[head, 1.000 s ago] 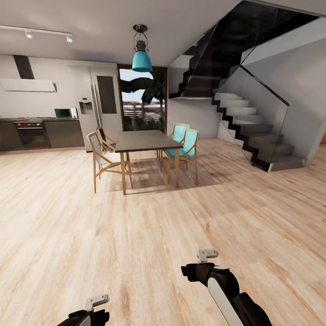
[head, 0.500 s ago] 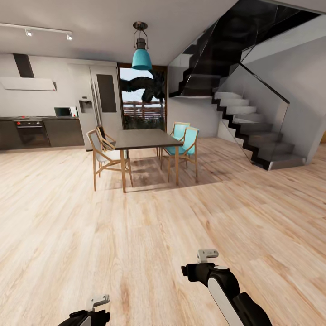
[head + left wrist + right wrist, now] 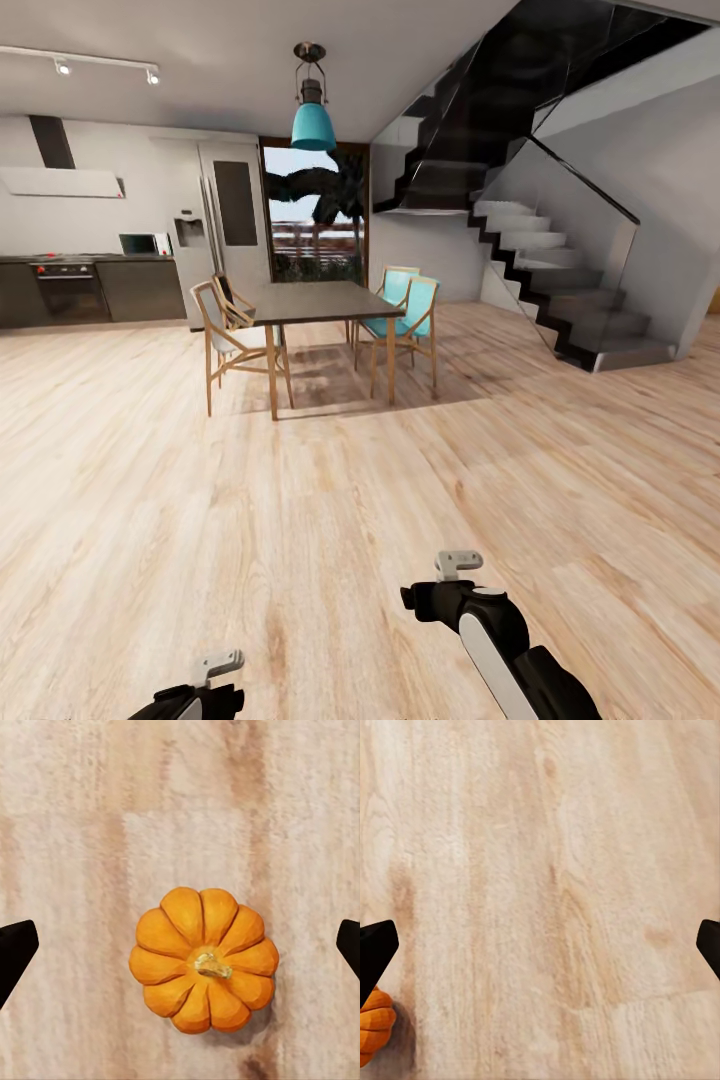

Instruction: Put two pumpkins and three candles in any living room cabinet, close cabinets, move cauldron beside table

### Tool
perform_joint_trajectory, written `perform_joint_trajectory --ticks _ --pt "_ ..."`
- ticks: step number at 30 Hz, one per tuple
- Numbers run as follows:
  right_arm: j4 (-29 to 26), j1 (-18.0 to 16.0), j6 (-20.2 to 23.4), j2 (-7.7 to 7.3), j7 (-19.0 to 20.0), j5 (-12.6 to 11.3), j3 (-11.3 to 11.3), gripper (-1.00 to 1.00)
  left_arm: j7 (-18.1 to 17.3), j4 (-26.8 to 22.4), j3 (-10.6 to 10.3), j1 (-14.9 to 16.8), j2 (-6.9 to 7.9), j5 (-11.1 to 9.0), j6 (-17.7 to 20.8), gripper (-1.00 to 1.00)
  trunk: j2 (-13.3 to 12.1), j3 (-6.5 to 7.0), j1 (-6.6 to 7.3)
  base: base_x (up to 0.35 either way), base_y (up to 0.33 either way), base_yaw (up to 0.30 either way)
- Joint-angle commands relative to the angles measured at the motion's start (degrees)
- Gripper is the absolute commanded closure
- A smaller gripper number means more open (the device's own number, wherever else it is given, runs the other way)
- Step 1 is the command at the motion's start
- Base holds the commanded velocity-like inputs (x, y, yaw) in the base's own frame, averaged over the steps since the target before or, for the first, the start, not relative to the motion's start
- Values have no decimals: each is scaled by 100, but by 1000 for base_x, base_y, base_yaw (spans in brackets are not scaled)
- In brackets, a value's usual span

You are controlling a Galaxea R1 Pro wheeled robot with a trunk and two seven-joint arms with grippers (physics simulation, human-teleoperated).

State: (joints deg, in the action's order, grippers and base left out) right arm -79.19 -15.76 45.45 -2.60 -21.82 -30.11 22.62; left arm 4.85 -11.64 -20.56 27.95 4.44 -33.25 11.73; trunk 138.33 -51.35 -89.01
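Observation:
A small orange ribbed pumpkin [image 3: 202,960] sits upright on the pale wood floor [image 3: 180,810], stem up. It lies directly below my left gripper [image 3: 180,949], whose dark fingertips [image 3: 15,949] stand wide apart on either side without touching it. My right gripper [image 3: 540,945] is open over bare floor, and an orange pumpkin edge [image 3: 373,1031] shows beside one fingertip; I cannot tell if it is the same pumpkin. In the head view both arms hang low, left arm [image 3: 190,698] and right arm [image 3: 490,630]. The candles, cabinet, cauldron and living-room table are out of view.
Ahead stands a dark-topped dining table [image 3: 320,300] with wooden and turquoise chairs [image 3: 410,315]. A dark kitchen counter [image 3: 90,290] lines the far left wall. A staircase with a glass rail [image 3: 560,290] rises at the right. Wide wood floor [image 3: 330,500] lies between.
The head view has shifted slightly, so the dining table sits a little higher in the picture. Both arms hold the same pose.

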Motion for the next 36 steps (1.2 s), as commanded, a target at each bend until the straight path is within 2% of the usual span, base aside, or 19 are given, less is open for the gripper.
perform_joint_trajectory --ticks 1,4,7,9,12,19,21,22,24,25,27,29,36 --pt "-28 -6 8 -10 -60 -60 16 -100 37 -20 -50 0 3 -59 31 -100 44 -24 -21 0 0 0" --pt "-312 3 2 -37 -45 -73 6 -100 35 -21 -52 0 0 -59 31 -100 164 -78 -87 0 0 0" --pt "-902 312 -5 -71 -20 -86 -8 -100 41 -22 -53 0 -2 -59 28 -100 285 -132 -153 0 0 0" --pt "-1032 401 -7 -78 -13 -89 -11 -100 42 -22 -52 0 -1 -59 25 -100 365 -168 -197 0 0 0" --pt "-1112 457 -24 -110 -10 -87 -28 -100 42 -22 -53 0 -3 -59 24 -100 485 -222 -263 0 0 0" --pt "-1164 499 -95 -190 24 -92 -87 -100 43 -22 -52 0 -10 -59 23 -100 500 -376 -284 0 0 0" --pt "-1166 501 -101 -198 296 -92 -250 -100 43 -22 -53 0 -12 -59 22 -100 503 -421 -289 0 0 0" --pt "-1167 509 -101 -201 683 -92 -438 -100 43 -22 -53 0 -12 -59 22 -100 504 -443 -291 0 0 0" --pt "-1167 553 -100 -202 1192 -90 -683 -100 43 -22 -53 0 -12 -59 22 -100 507 -487 -297 0 0 0" --pt "-1168 628 -94 -204 1729 -87 -951 -100 43 -22 -53 0 -13 -59 22 -100 508 -509 -299 0 0 0" --pt "-1168 733 -93 -207 2351 -73 -1281 -100 43 -22 -53 0 -13 -59 22 -100 511 -554 -304 0 0 0" --pt "-1169 788 -100 -221 2682 -63 -1464 -100 43 -22 -53 0 -13 -59 22 -100 513 -598 -309 0 0 0" --pt "-1176 841 -310 -243 3030 -36 -1566 -100 43 -22 -53 0 -13 -59 22 -100 523 -753 -328 0 0 0"
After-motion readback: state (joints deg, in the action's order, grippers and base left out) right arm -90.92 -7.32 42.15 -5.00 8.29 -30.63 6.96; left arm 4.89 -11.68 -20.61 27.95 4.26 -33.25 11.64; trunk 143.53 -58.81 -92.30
